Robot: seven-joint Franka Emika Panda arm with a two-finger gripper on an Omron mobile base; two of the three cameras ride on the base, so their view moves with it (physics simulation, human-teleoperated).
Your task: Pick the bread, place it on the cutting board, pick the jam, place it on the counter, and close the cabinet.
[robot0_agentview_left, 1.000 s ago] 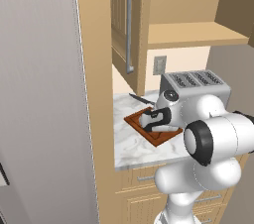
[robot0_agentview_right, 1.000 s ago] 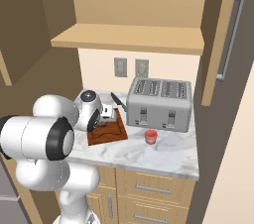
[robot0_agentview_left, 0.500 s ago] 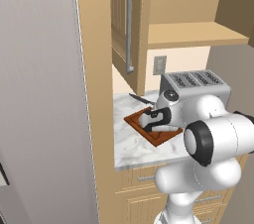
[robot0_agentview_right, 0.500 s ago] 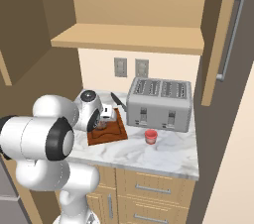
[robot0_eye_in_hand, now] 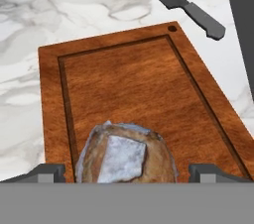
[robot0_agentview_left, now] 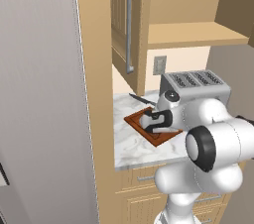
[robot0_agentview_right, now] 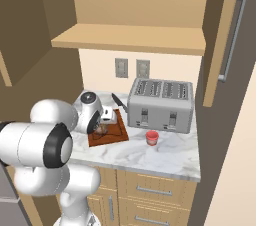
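The cabinet (robot0_agentview_right: 227, 45) is the biggest thing here and it stands open, its door with the long grey bar handle swung out at about 2 o'clock in the right base view, so closing it is left to do. Below it the counter (robot0_agentview_right: 170, 157) carries everything else. The toaster (robot0_agentview_right: 161, 105) sits near the back wall, at about 2 o'clock from the cutting board (robot0_eye_in_hand: 129, 86). The board lies flat on the marble, and in the hand view a dark knife (robot0_eye_in_hand: 178, 2) rests on the stone just beyond its far corner, at about 1 o'clock. The gripper (robot0_eye_in_hand: 126, 171) hangs low over the board with its 2 fingertips spread wide, one on either side of the bread (robot0_eye_in_hand: 124, 156) and apart from it, so the hand looks released, not grasping. The bread rests on the board near the 6 o'clock edge in the hand view, inside the groove. By that, step 1 of the task looks done. The jam (robot0_agentview_right: 152, 137) stands upright on the counter, at about 3 o'clock from the board and just in front of the toaster. As it lies now, the jam step also looks finished, which would leave only the cabinet door among the 3 jobs.
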